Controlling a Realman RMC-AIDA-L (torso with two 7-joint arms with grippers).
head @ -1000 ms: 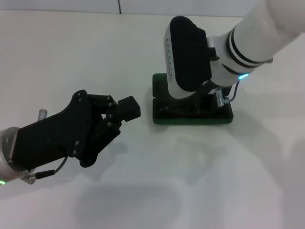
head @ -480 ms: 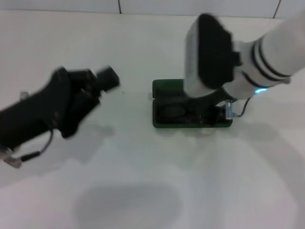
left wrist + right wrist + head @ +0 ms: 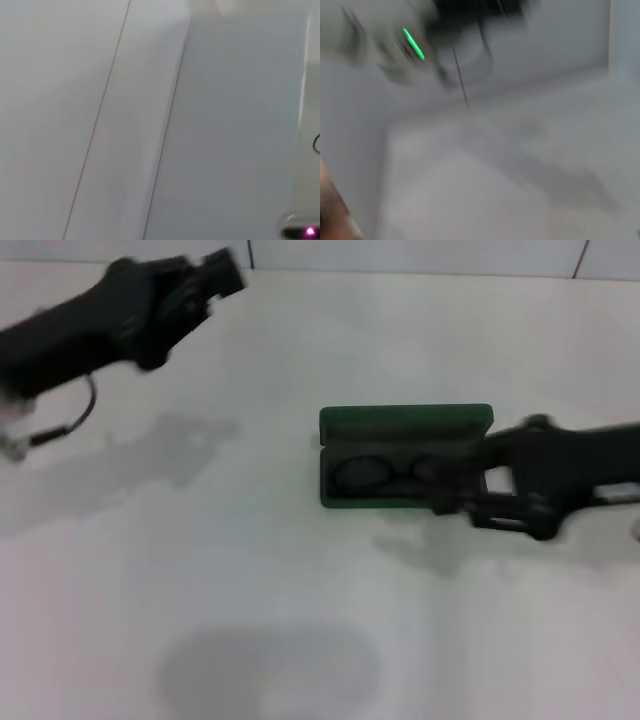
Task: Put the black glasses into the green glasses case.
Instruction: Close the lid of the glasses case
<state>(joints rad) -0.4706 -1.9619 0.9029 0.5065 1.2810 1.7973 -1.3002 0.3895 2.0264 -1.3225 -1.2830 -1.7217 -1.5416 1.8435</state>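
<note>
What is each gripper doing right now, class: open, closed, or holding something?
Left gripper: raised far left, holding nothing; jaws cannot be told.
Right gripper: beside the green glasses case, jaws cannot be told.

Green glasses case point(image 3: 405, 422): hard shell, smooth, low sheen on the open lid; dark matt lining seen inside. Black glasses point(image 3: 385, 472), lying in the case: thin black frame, looks like plastic; clear lenses, faint reflections noted. Table point(image 3: 300, 620): white, smooth, matt, soft shadows carried, no grain or texture seen. Left gripper point(image 3: 205, 275), far left: black, matt, plastic-looking housing. Right gripper point(image 3: 470, 502), right of the case: same black matt finish, blurred, so finer surface detail cannot be told. Wrist views: pale smooth surfaces made out, and in the right one the black left gripper, blurred
</note>
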